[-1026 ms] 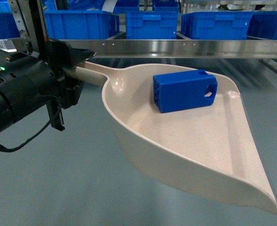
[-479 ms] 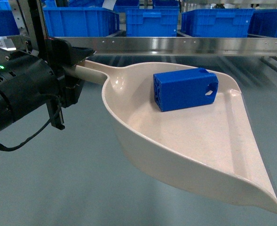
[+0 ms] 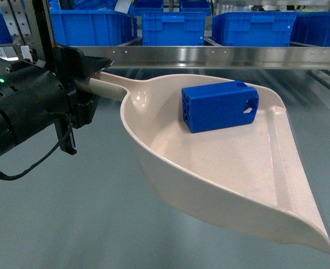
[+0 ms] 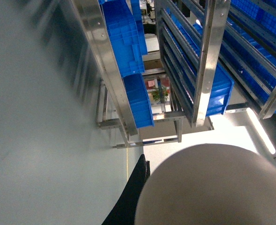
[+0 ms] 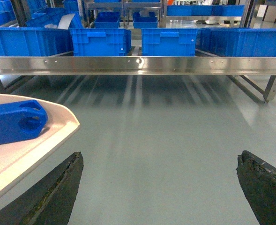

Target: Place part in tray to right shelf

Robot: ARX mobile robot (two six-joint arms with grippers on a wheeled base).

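— Where is our little blue part (image 3: 219,106) right now?

— It lies on its side in our cream tray (image 3: 232,185), near the middle of the head picture, up by the handle end. In the right wrist picture we see it at the left edge, with a round hole facing us.

— And who holds the tray?

— Our left gripper (image 3: 89,84), at the left of the head picture. Its black fingers are closed tight on the long handle. The tray hangs in the air over the gray floor (image 5: 166,140).

— What about our right gripper (image 5: 168,187)?

— Its two dark fingers (image 5: 58,190) sit far apart at the bottom of its own picture. They hold nothing.

— Where is the shelf (image 3: 221,56)?

— Across the top. Its shiny steel rail has screws, and blue crates (image 3: 173,28) stand behind it.
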